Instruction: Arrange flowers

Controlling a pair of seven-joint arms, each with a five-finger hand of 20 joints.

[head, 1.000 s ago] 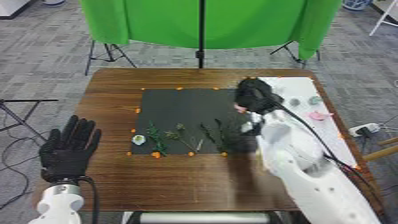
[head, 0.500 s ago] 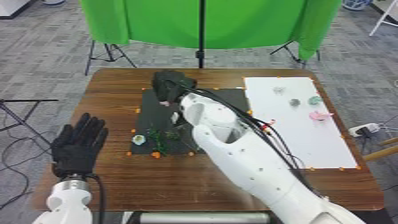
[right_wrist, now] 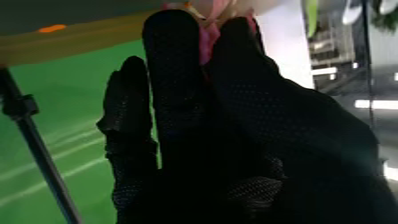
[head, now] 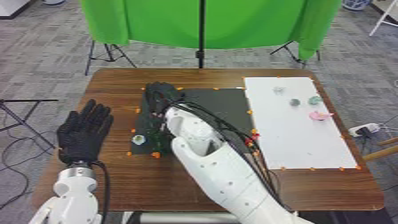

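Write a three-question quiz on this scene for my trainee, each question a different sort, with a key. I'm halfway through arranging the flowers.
1. Fill in the blank: the pink item lies on the ____ sheet.
2. What colour is the flower pinched by the right hand?
a) yellow
b) pink
c) blue
3. True or false: the left hand is holding the white flower.

Key:
1. white
2. b
3. False: the white flower lies on the dark mat, while the left hand is open to the left of the mat.
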